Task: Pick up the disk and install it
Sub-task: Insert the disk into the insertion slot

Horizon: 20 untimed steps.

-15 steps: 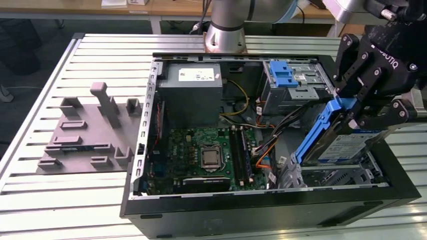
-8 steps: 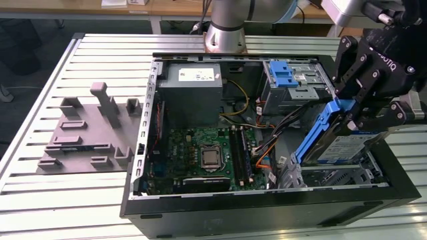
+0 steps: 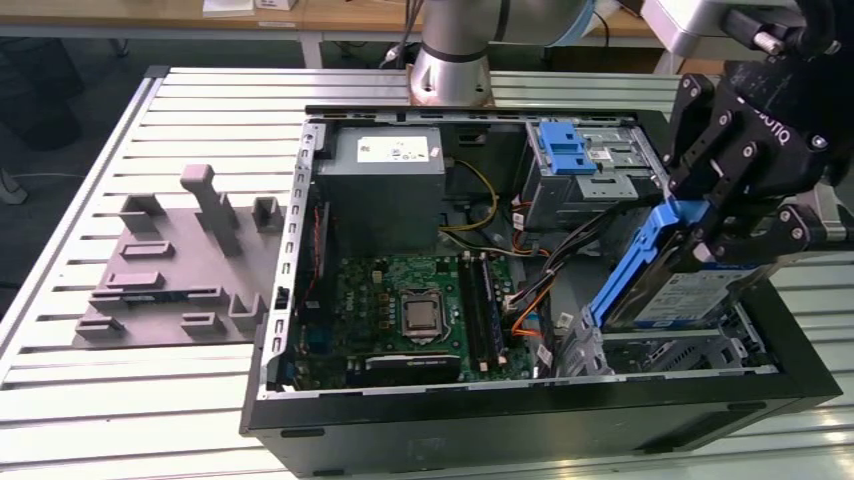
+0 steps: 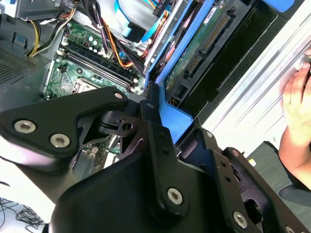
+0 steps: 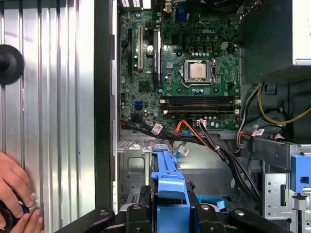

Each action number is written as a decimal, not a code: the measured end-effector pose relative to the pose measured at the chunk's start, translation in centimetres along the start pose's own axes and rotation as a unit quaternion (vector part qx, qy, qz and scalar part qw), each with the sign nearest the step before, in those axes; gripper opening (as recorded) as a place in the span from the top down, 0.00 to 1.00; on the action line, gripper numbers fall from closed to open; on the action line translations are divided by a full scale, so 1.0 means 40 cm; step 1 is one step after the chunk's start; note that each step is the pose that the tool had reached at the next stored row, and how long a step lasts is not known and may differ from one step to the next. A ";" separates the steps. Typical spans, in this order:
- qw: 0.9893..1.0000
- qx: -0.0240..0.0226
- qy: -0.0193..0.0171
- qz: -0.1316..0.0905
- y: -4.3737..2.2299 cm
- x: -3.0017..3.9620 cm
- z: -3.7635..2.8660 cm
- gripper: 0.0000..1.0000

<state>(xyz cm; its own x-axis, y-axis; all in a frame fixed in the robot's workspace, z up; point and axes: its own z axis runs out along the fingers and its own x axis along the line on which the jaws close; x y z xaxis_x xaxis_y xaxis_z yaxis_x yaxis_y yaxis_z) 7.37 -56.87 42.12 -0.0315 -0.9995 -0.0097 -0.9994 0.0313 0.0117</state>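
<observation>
Silver disk point(image 3: 678, 296), top behind jaws

disk point(image 3: 678, 296) partly hidden (behind gripper point(image 3: 731, 238)), person point(image 5: 14, 190) cropped

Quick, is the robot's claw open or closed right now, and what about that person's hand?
Gripper: part open, holding the disk.
Person's hand: on the table, curled around something dark; cannot tell what.

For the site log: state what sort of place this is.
Probably a robotics lab bench: an open computer case lies on a slatted metal table, the arm's base stands behind it, and the gripper holds the disk over the case.
</observation>
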 end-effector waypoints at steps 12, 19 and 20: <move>1.000 0.000 0.000 0.000 0.000 0.000 0.025 0.64; 1.000 0.000 0.000 0.000 0.000 0.000 0.041 0.64; 1.000 0.000 0.000 0.000 0.000 0.000 0.043 0.64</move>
<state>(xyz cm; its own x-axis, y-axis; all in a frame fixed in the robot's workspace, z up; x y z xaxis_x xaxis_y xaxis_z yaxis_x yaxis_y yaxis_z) 7.37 -56.87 40.39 -0.0315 -0.9995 -0.0097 -0.9994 0.0314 0.0117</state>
